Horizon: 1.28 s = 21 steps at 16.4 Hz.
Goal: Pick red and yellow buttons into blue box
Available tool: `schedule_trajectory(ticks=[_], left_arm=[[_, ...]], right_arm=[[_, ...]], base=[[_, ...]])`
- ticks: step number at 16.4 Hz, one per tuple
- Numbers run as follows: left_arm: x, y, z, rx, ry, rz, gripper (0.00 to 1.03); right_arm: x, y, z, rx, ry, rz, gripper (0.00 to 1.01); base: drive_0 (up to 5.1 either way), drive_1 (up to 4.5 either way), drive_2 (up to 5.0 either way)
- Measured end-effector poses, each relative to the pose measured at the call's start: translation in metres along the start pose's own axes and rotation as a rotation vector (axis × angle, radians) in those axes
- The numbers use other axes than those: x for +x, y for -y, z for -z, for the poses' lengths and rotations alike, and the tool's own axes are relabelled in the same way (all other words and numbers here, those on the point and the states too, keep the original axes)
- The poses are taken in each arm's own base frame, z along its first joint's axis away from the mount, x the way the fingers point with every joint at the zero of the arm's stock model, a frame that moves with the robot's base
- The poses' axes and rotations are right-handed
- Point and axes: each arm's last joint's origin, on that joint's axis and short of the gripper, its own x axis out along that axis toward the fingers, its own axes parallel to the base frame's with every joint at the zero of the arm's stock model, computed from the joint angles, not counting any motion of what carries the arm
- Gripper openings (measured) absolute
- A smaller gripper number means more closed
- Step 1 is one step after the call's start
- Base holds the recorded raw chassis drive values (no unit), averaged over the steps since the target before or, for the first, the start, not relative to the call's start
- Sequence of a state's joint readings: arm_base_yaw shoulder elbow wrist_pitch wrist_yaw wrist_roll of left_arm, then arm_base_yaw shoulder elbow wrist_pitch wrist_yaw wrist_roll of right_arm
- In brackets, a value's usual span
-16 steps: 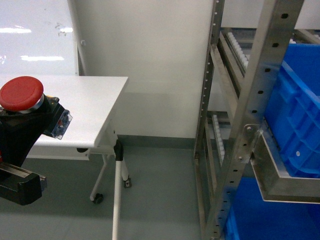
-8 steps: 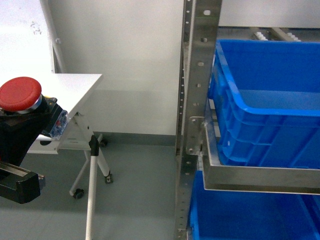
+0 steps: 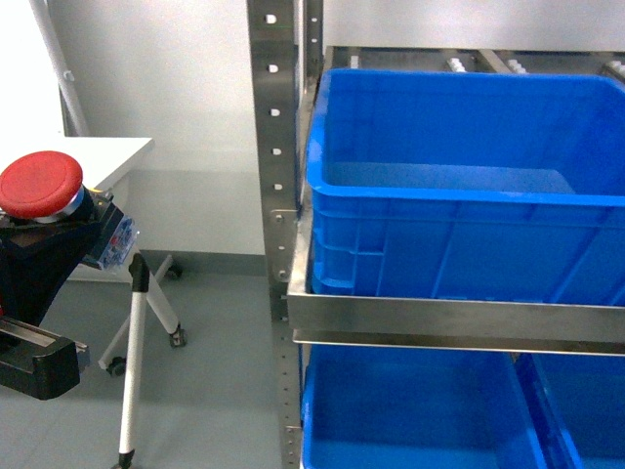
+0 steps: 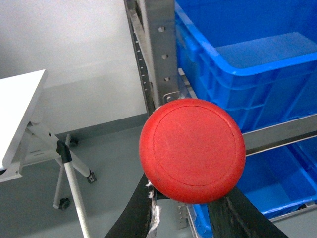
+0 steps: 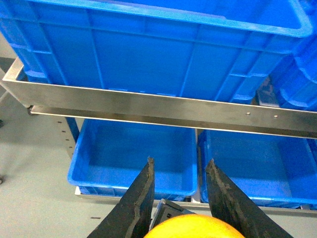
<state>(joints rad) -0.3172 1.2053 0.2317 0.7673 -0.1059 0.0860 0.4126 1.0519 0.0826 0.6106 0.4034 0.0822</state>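
Left gripper clamped the glossy round red button; right gripper clamped the yellow button — ribbed blue box ahead.

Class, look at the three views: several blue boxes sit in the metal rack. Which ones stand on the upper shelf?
The large blue box on the upper shelf, behind the steel rail, and another to its right. The other blue boxes sit lower, side by side beneath that rail.

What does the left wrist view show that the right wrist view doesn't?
The left wrist view shows the red button held in the left pincer, plus the white table. Only the right wrist view shows the yellow button between the right pincer fingers. Both show the upper blue box on the steel rack.
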Motion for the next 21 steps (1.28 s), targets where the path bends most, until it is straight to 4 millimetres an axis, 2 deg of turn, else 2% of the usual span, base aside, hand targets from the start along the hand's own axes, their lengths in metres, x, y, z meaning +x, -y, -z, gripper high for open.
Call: schedule_trajectory(ticks=[21], left_arm=[[0.0, 0.0, -0.0001, 0.0, 0.002, 0.001, 0.19]], right_arm=[[0.0, 0.0, -0.0003, 0.001, 0.003, 0.0, 0.29]], base=[[5.0, -2.41, -2.4]])
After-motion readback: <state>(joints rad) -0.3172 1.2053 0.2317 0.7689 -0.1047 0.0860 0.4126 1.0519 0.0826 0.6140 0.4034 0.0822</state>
